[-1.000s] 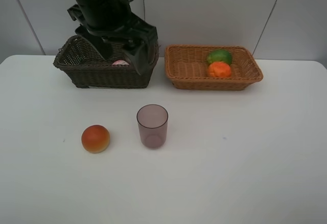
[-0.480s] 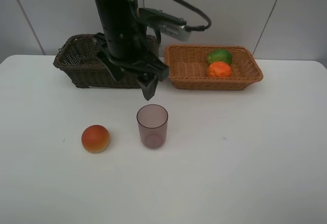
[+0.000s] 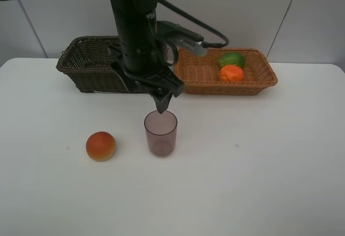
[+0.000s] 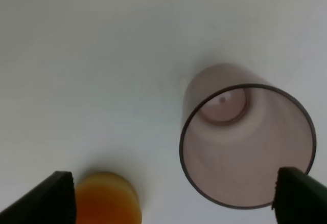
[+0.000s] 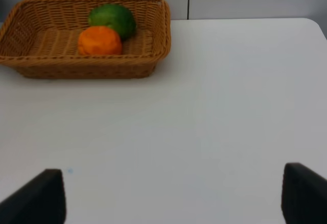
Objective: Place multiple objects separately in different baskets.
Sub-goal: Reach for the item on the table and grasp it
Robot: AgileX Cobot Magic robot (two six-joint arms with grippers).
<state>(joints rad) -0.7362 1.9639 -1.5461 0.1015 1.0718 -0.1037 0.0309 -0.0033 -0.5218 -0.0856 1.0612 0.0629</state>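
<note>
Left wrist: L gripper [image 4: 181, 197] jaws wide, empty, above purple cup [image 4: 247, 144], prob to grab it.
Right wrist: R gripper [image 5: 176, 196] jaws wide, empty.
Tan basket [image 3: 197, 74]: tangerine [image 3: 232, 73], green fruit [image 3: 231, 59] inside.

Light: bright, even and white, falling from above in all views.
Shadows: pale and soft-edged under the cup [image 3: 160, 133] and fruit [image 3: 101, 146] on the table [image 3: 259, 166], high view.
High view: sharp across the frame.
Left wrist: soft throughout; fruit at lower left hazy; left fingers [image 4: 51, 198] in the lower corners are dark smears.
Right wrist: mildly soft; right fingers [image 5: 38, 196] in the lower corners blurred.
</note>
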